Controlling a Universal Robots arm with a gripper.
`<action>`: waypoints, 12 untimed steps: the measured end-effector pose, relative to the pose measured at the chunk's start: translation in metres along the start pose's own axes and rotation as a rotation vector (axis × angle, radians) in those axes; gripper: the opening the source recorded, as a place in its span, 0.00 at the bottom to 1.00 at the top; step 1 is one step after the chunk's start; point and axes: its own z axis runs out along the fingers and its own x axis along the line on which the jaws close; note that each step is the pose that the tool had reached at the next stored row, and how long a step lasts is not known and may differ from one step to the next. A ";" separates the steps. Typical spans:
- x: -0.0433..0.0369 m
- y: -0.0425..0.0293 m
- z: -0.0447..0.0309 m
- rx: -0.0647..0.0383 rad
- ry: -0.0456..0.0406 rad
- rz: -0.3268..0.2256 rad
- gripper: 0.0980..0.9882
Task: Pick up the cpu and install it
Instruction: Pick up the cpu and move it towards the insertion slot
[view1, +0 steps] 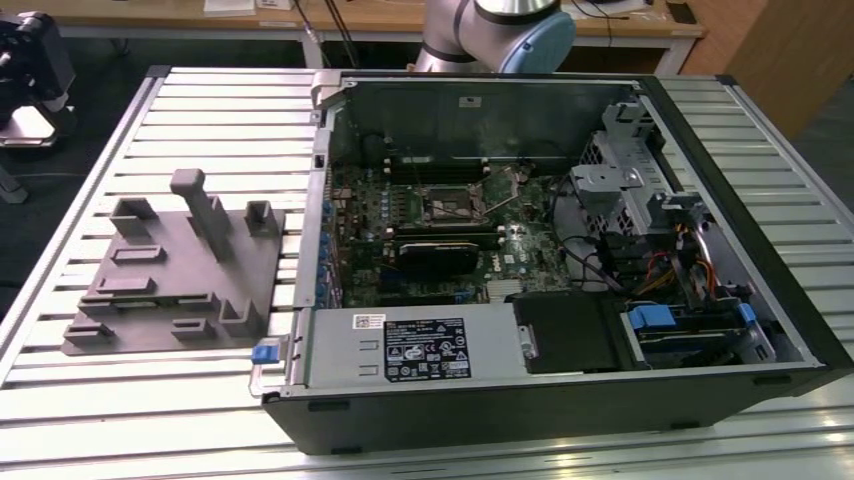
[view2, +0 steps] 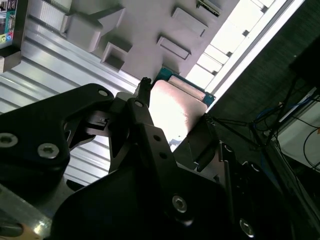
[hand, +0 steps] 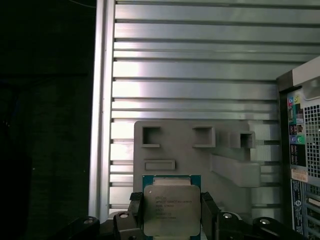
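The cpu (hand: 171, 210), a flat square chip with a silver-grey metal top and a green edge, sits between the two black fingers (hand: 136, 212) of my gripper (hand: 171, 202), which is shut on it from two opposite sides. In the second wrist view the cpu (view2: 175, 102) shows pale and bright between the same fingers (view2: 142, 107). It hangs above the near part of the grey plastic tray (hand: 200, 150), well off the table. In the exterior view the dark square socket (view1: 451, 205) lies on the motherboard inside the open computer case (view1: 561, 390).
The tray (view1: 174, 270) with upright blocks lies on the slatted metal table (view1: 227, 130), at the exterior view's left of the case. The case's rear panel (hand: 305, 140) stands beside the tray. The arm's base (view1: 501, 30) rises behind the case. A table edge (hand: 97, 100) borders dark floor.
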 end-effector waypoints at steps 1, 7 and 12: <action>-0.0008 0.0000 0.0000 0.000 0.0001 0.000 0.50; -0.0067 0.0000 0.0002 0.000 0.0000 0.000 0.50; -0.0122 0.0001 0.0003 0.000 0.0000 0.000 0.50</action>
